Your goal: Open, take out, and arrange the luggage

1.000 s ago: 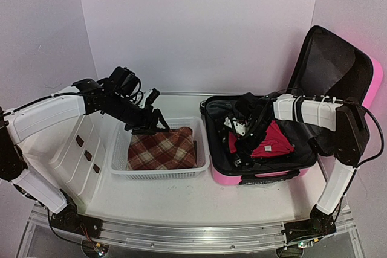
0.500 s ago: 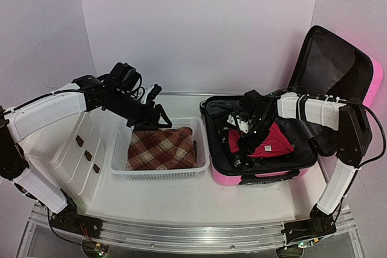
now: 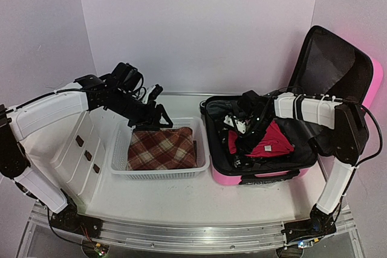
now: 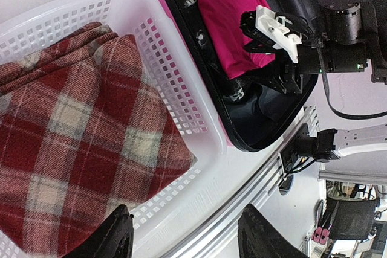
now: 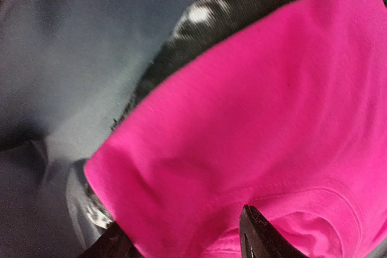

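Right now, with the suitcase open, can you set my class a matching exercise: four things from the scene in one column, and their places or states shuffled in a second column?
Column one:
1 plaid cloth
2 pink garment
3 luggage lid
4 left gripper

Column two:
A raised, black lining showing
B open, over the white basket
C lying in the white basket
D inside the luggage

Pairs: 1-C, 2-D, 3-A, 4-B
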`<action>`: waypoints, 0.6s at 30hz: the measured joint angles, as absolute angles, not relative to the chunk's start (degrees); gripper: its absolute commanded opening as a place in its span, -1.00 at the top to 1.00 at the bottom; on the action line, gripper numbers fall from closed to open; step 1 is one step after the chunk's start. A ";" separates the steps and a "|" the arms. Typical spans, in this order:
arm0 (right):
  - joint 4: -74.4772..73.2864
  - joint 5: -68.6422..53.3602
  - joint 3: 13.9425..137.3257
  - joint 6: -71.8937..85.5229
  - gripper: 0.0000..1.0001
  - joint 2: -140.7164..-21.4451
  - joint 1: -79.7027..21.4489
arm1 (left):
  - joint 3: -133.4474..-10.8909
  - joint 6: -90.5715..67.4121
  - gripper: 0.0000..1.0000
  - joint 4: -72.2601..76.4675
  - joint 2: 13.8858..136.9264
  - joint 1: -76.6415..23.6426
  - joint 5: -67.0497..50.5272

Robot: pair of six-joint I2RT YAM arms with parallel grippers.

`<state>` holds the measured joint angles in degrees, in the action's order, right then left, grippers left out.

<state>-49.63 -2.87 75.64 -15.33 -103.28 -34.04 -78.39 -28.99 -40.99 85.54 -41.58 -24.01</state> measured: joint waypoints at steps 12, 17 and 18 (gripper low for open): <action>-48.16 -3.99 75.61 -16.56 0.52 -104.57 -34.04 | -78.41 -30.50 -0.17 -40.97 85.54 -41.58 -24.62; -47.37 -3.95 75.37 -16.38 1.00 -104.55 -34.04 | -78.17 -34.15 -0.30 -38.79 85.45 -41.58 -26.79; -47.13 -4.12 75.20 -16.14 1.00 -104.47 -34.04 | -77.87 -35.31 -0.36 -37.28 85.34 -41.58 -27.29</action>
<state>-47.13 -4.12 75.20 -16.14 -104.47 -34.04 -77.87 -35.31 -37.28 85.34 -41.58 -27.29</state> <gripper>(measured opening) 0.024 0.614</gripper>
